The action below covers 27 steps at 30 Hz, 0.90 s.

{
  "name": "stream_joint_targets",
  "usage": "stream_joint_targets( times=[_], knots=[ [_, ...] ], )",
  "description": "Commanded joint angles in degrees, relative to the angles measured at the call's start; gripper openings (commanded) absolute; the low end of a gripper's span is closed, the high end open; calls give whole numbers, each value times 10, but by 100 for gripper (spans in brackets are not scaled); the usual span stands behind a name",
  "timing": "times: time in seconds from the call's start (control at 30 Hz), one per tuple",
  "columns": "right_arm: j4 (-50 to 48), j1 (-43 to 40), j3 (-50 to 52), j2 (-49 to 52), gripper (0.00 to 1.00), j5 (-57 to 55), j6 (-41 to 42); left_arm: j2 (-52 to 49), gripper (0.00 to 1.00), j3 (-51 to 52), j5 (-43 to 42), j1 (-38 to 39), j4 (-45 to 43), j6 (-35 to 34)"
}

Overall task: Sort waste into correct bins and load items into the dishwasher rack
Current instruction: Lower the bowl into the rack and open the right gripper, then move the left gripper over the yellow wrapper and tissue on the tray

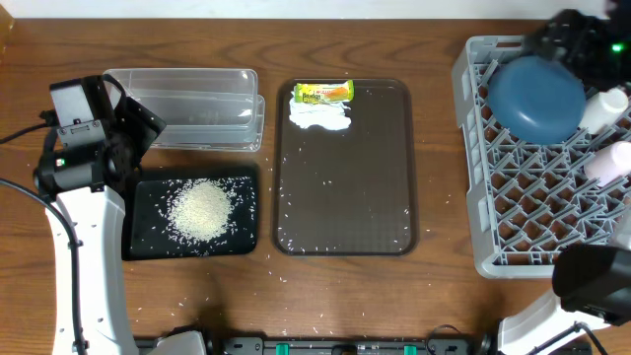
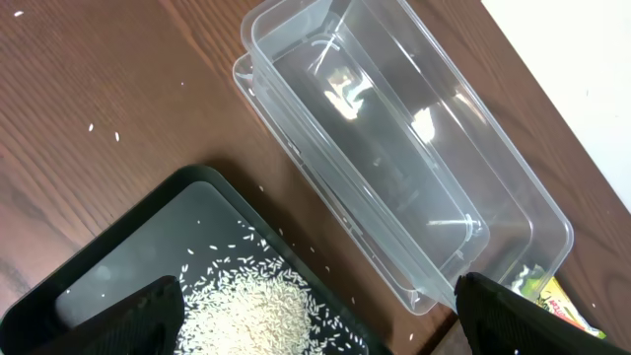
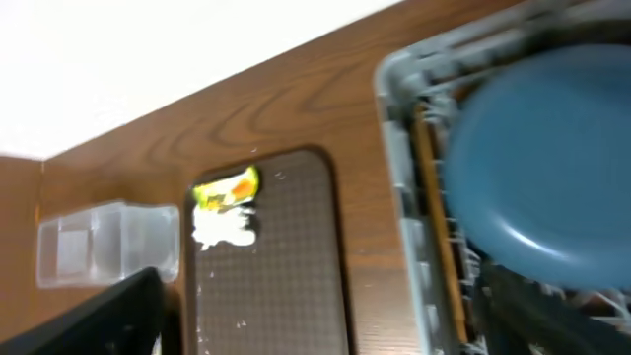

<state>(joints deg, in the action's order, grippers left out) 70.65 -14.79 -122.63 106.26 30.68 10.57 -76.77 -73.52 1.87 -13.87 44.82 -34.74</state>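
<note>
The left gripper (image 2: 320,311) gapes wide, empty, above the shallow black tray (image 1: 148,232) of loose white rice grains (image 1: 202,209); yellow-green wrapper (image 1: 323,94) and crumpled white napkin (image 1: 320,116) lie on the dark-brown serving tray (image 1: 345,197); the right gripper (image 3: 315,296), spread and empty, could knock the dark-blue bowl (image 1: 537,99) in the light-grey lattice rack (image 1: 513,227) loose

Occlusions and crops, all three views.
Overhead: right arm (image 1: 582,39) at 1 o'clock covers the far corner of the dishwasher rack (image 1: 469,118) and part of the dark-blue bowl (image 1: 537,99); rack and pink cup (image 1: 609,163) run off at 3 o'clock. Left wrist: left fingers (image 2: 138,320) show as dark tips, cropped at 6 o'clock; snack wrapper (image 2: 557,301) and black tray (image 2: 148,242) also cropped. Right wrist: whole view blurred; chopsticks (image 3: 439,227) just a tan streak, wrapper print unreadable.
</note>
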Motion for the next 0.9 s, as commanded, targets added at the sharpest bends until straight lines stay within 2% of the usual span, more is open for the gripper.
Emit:
stream_joint_targets(
  times=[0.0,0.2,0.4,0.5,0.6,0.77,0.87],
  knots=[
    [-15,50,-2,-2,99,10,1,-4,90,2,3,-3,1,-3],
    [-55,129,-2,-2,99,-56,1,-4,90,2,3,-3,1,-3],
    [-54,177,-2,-2,99,-246,2,-4,90,2,3,-3,0,-3],
    [-51,165,-2,-2,99,-321,55,-4,90,2,3,-3,0,-3],
    [-50,127,-2,-2,99,-332,108,-4,90,2,3,-3,0,-3],
    [-16,67,-2,-2,99,-285,117,-4,90,2,1,-3,-1,-26],
    [5,41,-2,-2,99,-291,117,-4,90,2,-48,-3,6,-26]
  ],
)
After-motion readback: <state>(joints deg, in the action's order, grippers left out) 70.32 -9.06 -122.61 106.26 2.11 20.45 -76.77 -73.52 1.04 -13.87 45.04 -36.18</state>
